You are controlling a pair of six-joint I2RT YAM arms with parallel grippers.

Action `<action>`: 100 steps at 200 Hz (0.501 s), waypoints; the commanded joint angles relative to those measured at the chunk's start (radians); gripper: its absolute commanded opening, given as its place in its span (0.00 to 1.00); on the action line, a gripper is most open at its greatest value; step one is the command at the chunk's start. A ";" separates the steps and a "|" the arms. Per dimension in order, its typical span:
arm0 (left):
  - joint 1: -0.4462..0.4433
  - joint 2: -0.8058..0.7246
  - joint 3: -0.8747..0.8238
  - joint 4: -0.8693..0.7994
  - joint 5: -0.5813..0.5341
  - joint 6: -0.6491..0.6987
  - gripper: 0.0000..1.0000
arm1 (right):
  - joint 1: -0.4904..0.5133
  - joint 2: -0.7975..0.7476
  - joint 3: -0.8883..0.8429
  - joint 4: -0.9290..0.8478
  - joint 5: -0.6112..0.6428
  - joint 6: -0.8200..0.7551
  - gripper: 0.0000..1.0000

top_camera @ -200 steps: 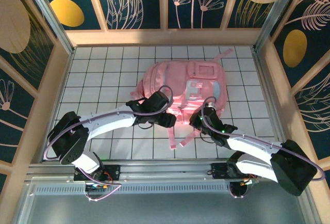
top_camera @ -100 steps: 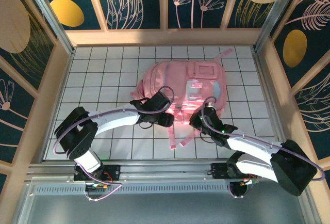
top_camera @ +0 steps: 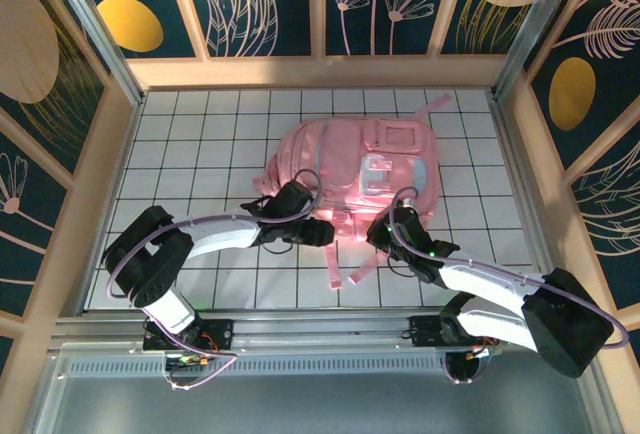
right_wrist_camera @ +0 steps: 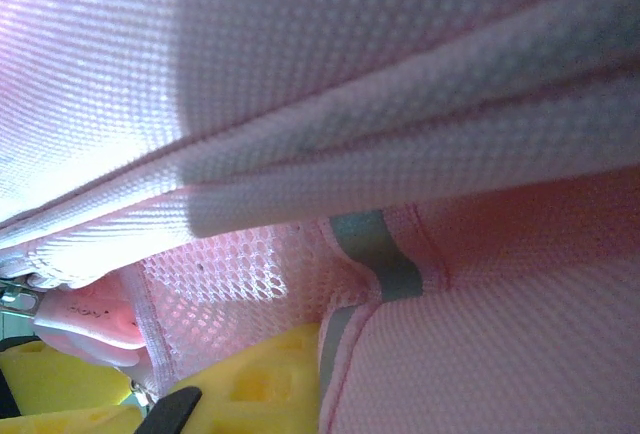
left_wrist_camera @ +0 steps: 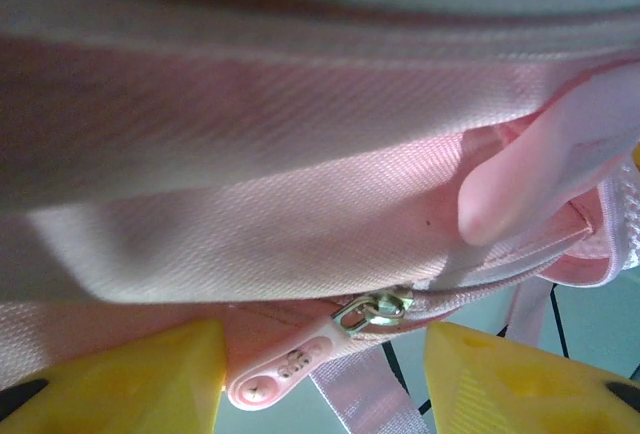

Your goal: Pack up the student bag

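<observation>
Zipping stage, apparently: left hand [left_wrist_camera: 322, 369] apart, straddling the zipper pull [left_wrist_camera: 285, 369]; right hand [top_camera: 386, 233] together at the bag's [top_camera: 340, 154] 5 o'clock edge.

From the right wrist I am pressed hard against the student bag [right_wrist_camera: 300, 74], and its pink mesh cloth covers nearly all I can see. A thick padded seam [right_wrist_camera: 400, 144] runs slantwise from lower left to upper right. Below it lies a patch of open honeycomb mesh [right_wrist_camera: 225, 274], with a grey ribbon [right_wrist_camera: 375, 254] stitched just beside it. At the far left sits a pink rubber zip pull [right_wrist_camera: 85, 319]. The yellow right fingers [right_wrist_camera: 262, 379] are drawn together at the bottom edge, the mesh hem dropping between them; whether they pinch it I cannot tell.
</observation>
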 commanded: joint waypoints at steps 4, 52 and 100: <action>0.022 -0.024 -0.052 0.075 0.058 -0.040 0.54 | 0.000 0.029 0.006 0.013 -0.081 -0.010 0.00; 0.022 0.018 -0.012 0.036 0.063 0.029 0.44 | 0.000 0.051 0.018 0.011 -0.082 -0.011 0.00; -0.001 0.048 0.036 -0.119 -0.060 0.140 0.40 | -0.006 0.059 0.026 0.010 -0.080 -0.016 0.00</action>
